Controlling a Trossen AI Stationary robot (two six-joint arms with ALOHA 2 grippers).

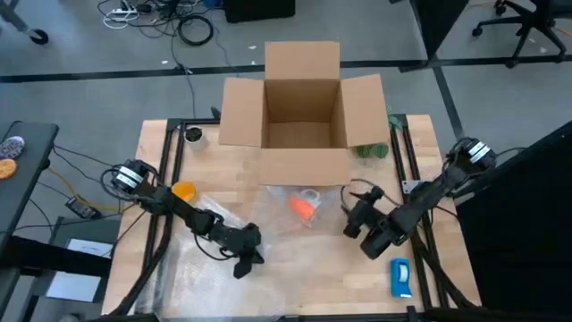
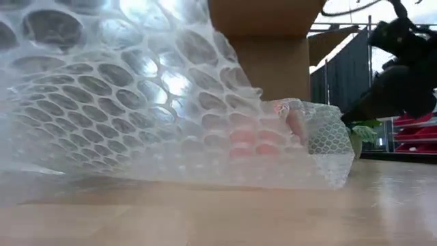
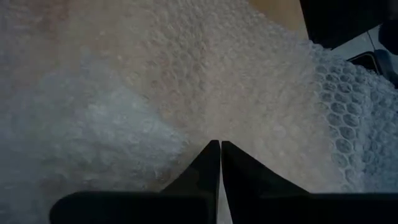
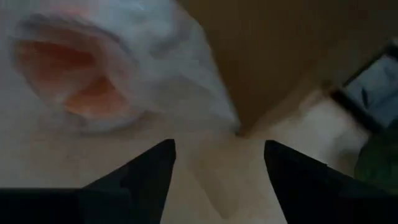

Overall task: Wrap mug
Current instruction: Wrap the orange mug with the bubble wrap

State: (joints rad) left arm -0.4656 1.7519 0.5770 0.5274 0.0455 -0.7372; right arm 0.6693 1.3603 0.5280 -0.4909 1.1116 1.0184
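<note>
One clear bubble-wrap sheet (image 1: 223, 255) partly covers the small orange rounded mug (image 1: 304, 207), which lies just before the open cardboard box (image 1: 302, 103). Wrapping appears incomplete. Left gripper (image 1: 243, 259) pinches the sheet; right gripper (image 1: 356, 219) stands open beside the mug.

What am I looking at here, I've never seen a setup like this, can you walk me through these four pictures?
Two robot arms work at a wooden table. One camera looks down from above, one sits at table height, and one rides on each wrist. On the table lie a sheet of bubble wrap, an orange mug partly under the wrap, an open cardboard box, and a blue-and-white object. The left gripper is pinched shut on the bubble wrap. The right gripper is open beside the mug, holding nothing.
</note>
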